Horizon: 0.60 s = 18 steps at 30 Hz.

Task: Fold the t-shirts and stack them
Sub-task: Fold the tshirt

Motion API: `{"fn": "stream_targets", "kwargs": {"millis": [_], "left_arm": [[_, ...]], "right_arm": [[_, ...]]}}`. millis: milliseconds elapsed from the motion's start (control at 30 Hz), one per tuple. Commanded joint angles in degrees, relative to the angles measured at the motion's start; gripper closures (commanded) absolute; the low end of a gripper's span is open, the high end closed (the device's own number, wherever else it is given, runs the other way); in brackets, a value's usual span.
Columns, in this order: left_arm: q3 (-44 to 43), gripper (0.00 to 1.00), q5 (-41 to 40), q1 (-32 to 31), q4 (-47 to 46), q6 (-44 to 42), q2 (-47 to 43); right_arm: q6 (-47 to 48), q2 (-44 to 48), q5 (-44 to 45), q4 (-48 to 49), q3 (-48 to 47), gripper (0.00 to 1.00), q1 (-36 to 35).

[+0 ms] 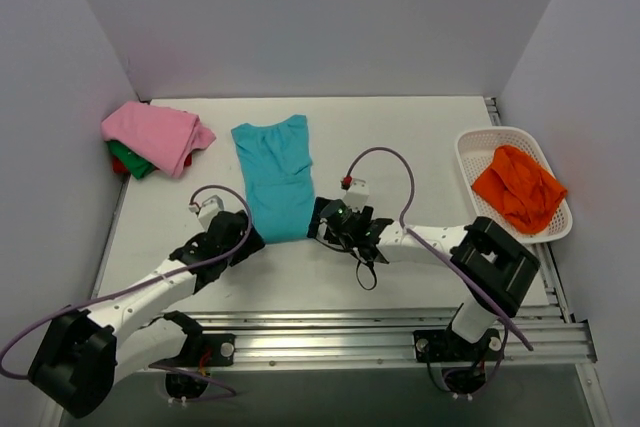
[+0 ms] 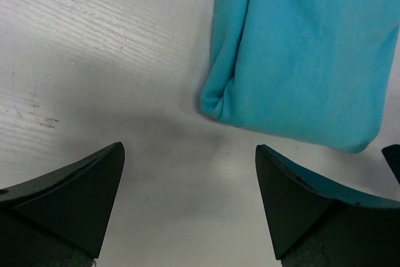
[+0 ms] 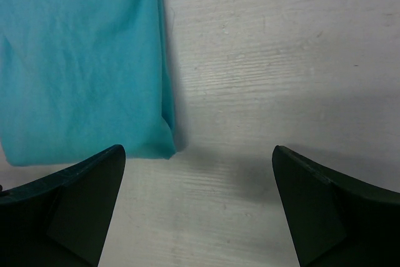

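**Two corners ungripped: a one-layer pinch would skew the fold**

Both risks start at the near hem of the teal shirt [image 1: 275, 172]. At its left corner the cloth is rolled under into a thick lip. If the left fingers [image 2: 75, 198] close there, they may catch only the top layer, and the rest would sag or unroll when lifted. At the right corner the side edge is doubled too, so the same slip could happen there. If one arm rises before the other, or grips further in, the hem would likely land crooked and the fold would need redoing. Closing too low could also just push the cloth along the bench [image 1: 400, 137].

The left fingers are spread wide and hold nothing. The hem's left corner lies ahead of the gap, and one tip shows just short of the hem in the wrist view. The right fingers [image 3: 331, 204] are equally wide and empty, with the hem's right corner just ahead of them.

The teal shirt lies flat, folded lengthwise, collar at the far end. Left of its collar a pink shirt [image 1: 155, 135] sits on a green shirt [image 1: 130, 159]. Well to its right an orange shirt [image 1: 518, 187] lies in the basket [image 1: 480, 139].
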State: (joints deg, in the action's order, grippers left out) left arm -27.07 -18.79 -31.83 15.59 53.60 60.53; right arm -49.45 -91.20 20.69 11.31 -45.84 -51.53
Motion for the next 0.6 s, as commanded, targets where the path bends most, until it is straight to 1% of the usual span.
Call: {"fn": "stream_targets", "kwargs": {"millis": [0, 167, 300, 333, 400, 467, 500, 567], "left_arm": [[1.84, 0.05, -1.08, -0.33, -8.2, 4.84, -1.91], [2.72, 0.05, -2.04, -0.6, -11.28, 6.42, 1.34], [3.6, 0.05, -2.48, -0.6, -16.98, 7.92, 5.11], [3.69, 0.04, -2.4, -0.6, -17.7, 8.09, 5.73], [3.69, 0.0, -2.57, -0.6, -19.36, 8.44, 7.22], [3.6, 0.08, -2.48, -0.51, -20.51, 8.62, 8.02], [3.43, 0.14, -2.66, -0.51, -20.95, 8.71, 8.72], [3.34, 0.18, -2.75, -0.51, -21.48, 8.71, 9.25]], "right_arm": [[-2.4, -3.88, -5.12, 10.3, 0.76, 0.0, 0.29], [-3.37, -8.64, -6.98, 13.03, -0.55, 0.01, 0.29], [-3.11, -11.1, -7.06, 12.77, -2.23, 0.01, 0.46], [-3.11, -11.28, -6.89, 12.6, -2.49, 0.01, 0.46], [-3.11, -11.81, -6.8, 11.98, -3.11, 0.02, 0.73], [-3.11, -12.16, -6.8, 11.63, -3.46, 0.04, 0.9], [-3.02, -12.51, -6.63, 11.45, -3.64, 0.04, 1.08], [-3.02, -12.86, -6.63, 11.54, -3.55, 0.09, 1.25]]}}
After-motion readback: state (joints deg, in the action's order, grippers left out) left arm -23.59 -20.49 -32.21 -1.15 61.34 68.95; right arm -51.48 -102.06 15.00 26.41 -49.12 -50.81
